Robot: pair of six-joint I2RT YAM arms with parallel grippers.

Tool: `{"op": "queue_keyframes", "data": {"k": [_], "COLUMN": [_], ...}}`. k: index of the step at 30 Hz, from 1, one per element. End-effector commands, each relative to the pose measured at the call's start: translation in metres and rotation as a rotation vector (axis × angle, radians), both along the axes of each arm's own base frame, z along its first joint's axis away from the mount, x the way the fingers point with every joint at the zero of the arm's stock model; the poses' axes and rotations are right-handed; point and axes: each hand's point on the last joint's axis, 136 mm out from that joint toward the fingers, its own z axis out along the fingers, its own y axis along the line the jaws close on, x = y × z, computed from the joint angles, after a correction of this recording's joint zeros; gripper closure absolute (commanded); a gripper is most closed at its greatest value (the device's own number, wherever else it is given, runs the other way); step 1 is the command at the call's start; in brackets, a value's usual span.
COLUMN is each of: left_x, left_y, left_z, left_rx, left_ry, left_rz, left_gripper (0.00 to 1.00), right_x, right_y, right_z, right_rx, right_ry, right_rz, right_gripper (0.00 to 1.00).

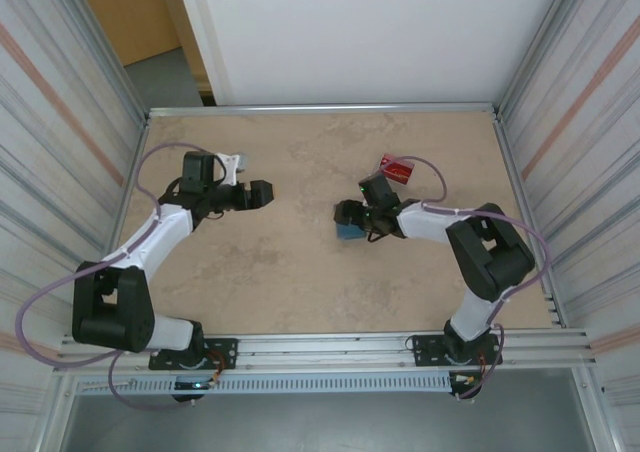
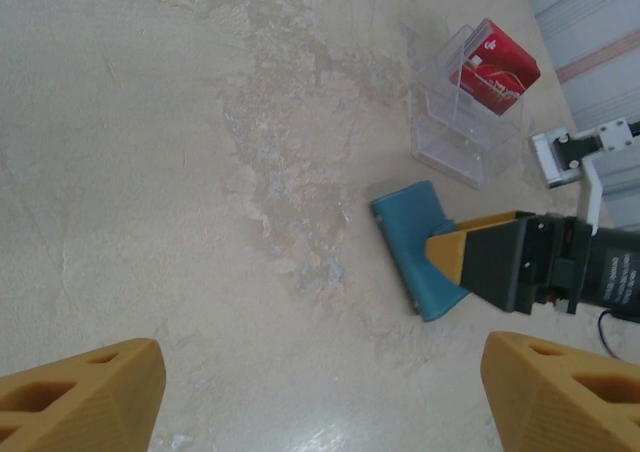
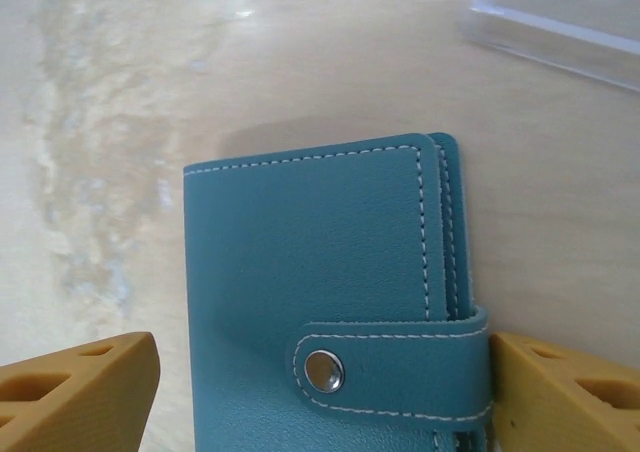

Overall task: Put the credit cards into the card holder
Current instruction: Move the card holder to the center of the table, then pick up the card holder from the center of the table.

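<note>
You had a beige, marbled-looking table [image 1: 300, 272] boxed in by ribbed metal walls [image 1: 50, 122] at 9 and 3 o'clock. A plain white panel [image 1: 380, 32] stood at 12, and up at 11 there was an orange-brown wooden surface [image 1: 120, 12] over a bit of grey floor [image 1: 165, 72]. Aluminium rails [image 1: 330, 347] ran along 6 o'clock. The light was soft and even.

I work in a robotics lab cell, not a home. My left arm [image 1: 150, 237] and my right arm [image 1: 430, 222] are bolted to an aluminium rail [image 1: 330, 344] along the bottom of the top view, purple cables [image 1: 30, 317] looping off them. The bare beige table [image 1: 300, 272] is boxed in on 2 sides by ribbed metal panels [image 1: 60, 102], with a plain white board [image 1: 370, 32] at the top.
</note>
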Motion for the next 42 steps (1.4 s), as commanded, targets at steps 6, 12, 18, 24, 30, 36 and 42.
{"op": "queue_keyframes", "data": {"k": [6, 12, 18, 24, 30, 36, 42], "left_x": [-0.004, -0.008, -0.006, -0.011, -0.010, -0.008, -0.006], "left_y": [-0.034, -0.064, -0.095, -0.125, -0.140, -0.144, -0.145], "left_z": [-0.015, -0.035, -0.055, -0.082, -0.098, -0.108, -0.119], "left_rx": [-0.063, -0.068, -0.025, -0.005, 0.005, 0.030, 0.032], "left_ry": [0.117, 0.232, 0.334, 0.437, 0.496, 0.506, 0.535], "left_rz": [-0.020, -0.034, -0.046, -0.079, -0.094, -0.095, -0.091], "left_gripper": [0.26, 0.37, 0.54, 0.54, 0.53, 0.55, 0.59], "right_x": [0.003, -0.013, -0.040, -0.069, -0.093, -0.104, -0.107], "right_y": [0.021, -0.025, -0.073, -0.104, -0.127, -0.137, -0.138], "right_z": [0.040, 0.069, 0.084, 0.096, 0.105, 0.106, 0.105], "right_rx": [0.058, -0.005, -0.065, -0.090, -0.097, -0.086, -0.082], "right_ry": [-0.047, -0.091, -0.114, -0.142, -0.171, -0.178, -0.172], "right_rz": [0.042, -0.024, -0.101, -0.162, -0.207, -0.237, -0.243], "right_gripper": [0.21, 0.20, 0.19, 0.19, 0.19, 0.19, 0.19]}}
